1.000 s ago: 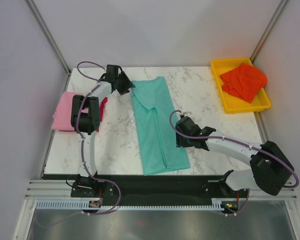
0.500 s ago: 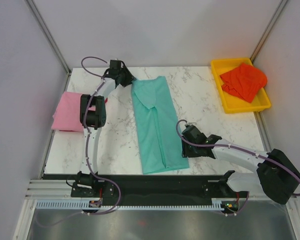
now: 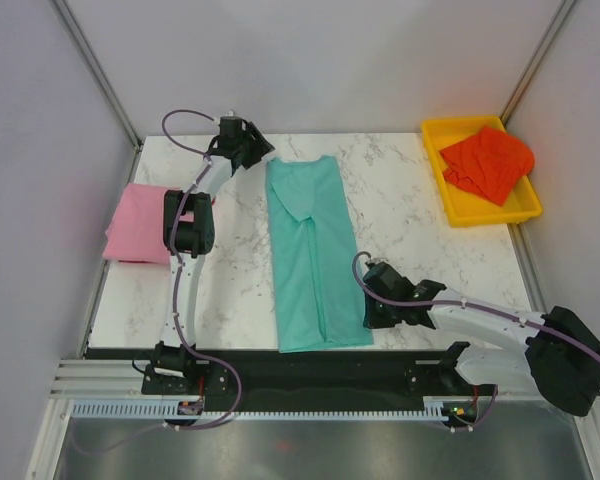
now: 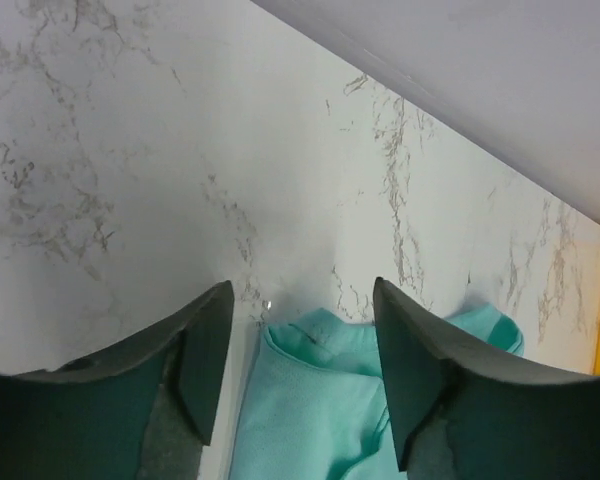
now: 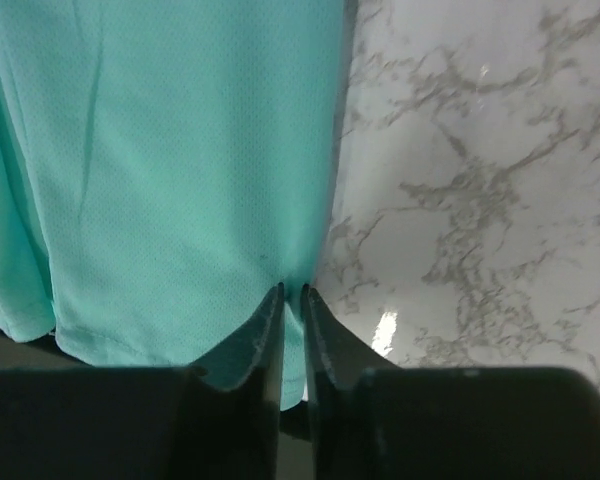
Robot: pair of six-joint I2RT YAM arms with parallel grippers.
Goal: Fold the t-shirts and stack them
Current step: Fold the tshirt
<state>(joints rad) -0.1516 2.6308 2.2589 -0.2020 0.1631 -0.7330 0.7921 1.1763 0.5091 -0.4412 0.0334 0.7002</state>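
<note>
The teal t-shirt (image 3: pixel 310 255) lies folded into a long strip down the middle of the marble table. My right gripper (image 3: pixel 368 300) is shut on the strip's right edge near its near end; the wrist view shows the jaws pinching the teal cloth (image 5: pixel 180 150). My left gripper (image 3: pixel 255 150) is open at the strip's far left corner, its fingers standing either side of the teal cloth (image 4: pixel 320 400). A folded pink t-shirt (image 3: pixel 138 225) lies at the left edge, with a bit of crimson cloth behind the left arm. The orange-red t-shirt (image 3: pixel 488 163) lies crumpled in a tray.
The yellow plastic tray (image 3: pixel 460 205) stands at the far right corner. The table's near edge runs just below the teal strip, with the arm bases in front of it. Grey walls close in the left, back and right sides.
My right gripper has moved toward the near edge along the strip's right side and now grips its near end. My left gripper has shifted slightly toward the far edge at the far left corner.
</note>
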